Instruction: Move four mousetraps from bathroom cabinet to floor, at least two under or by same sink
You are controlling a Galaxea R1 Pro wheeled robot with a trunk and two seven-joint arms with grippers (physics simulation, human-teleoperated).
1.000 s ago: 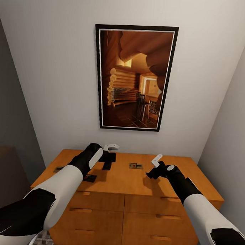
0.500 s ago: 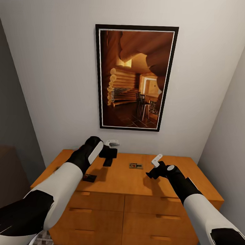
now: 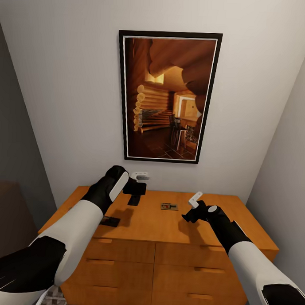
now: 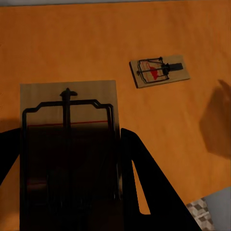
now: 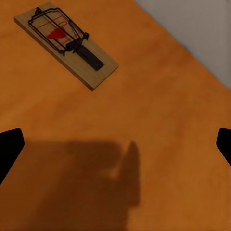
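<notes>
The orange-brown cabinet (image 3: pixel 167 226) stands against the wall in front of me. My left gripper (image 3: pixel 135 191) hangs a little above its top, shut on a mousetrap (image 3: pixel 134 200). In the left wrist view that mousetrap (image 4: pixel 67 139) sits between the dark fingers (image 4: pixel 144 187). A second mousetrap (image 3: pixel 169 206) lies flat on the middle of the top, also seen as the mousetrap (image 4: pixel 159 71) and the mousetrap (image 5: pixel 66 44). A third, dark-looking mousetrap (image 3: pixel 110 221) lies near the front edge by my left forearm. My right gripper (image 3: pixel 190 212) hovers open just right of the middle trap, nothing between its fingers (image 5: pixel 9 147).
A large framed picture (image 3: pixel 167 96) hangs above the cabinet. Grey walls close in on the left and right. Drawer fronts with bar handles (image 3: pixel 196 270) face me. A strip of patterned floor tiles (image 3: pixel 53 297) shows at the cabinet's lower left.
My left gripper has risen a little, lifting its mousetrap further off the cabinet top. The right arm and the other traps have not moved.
</notes>
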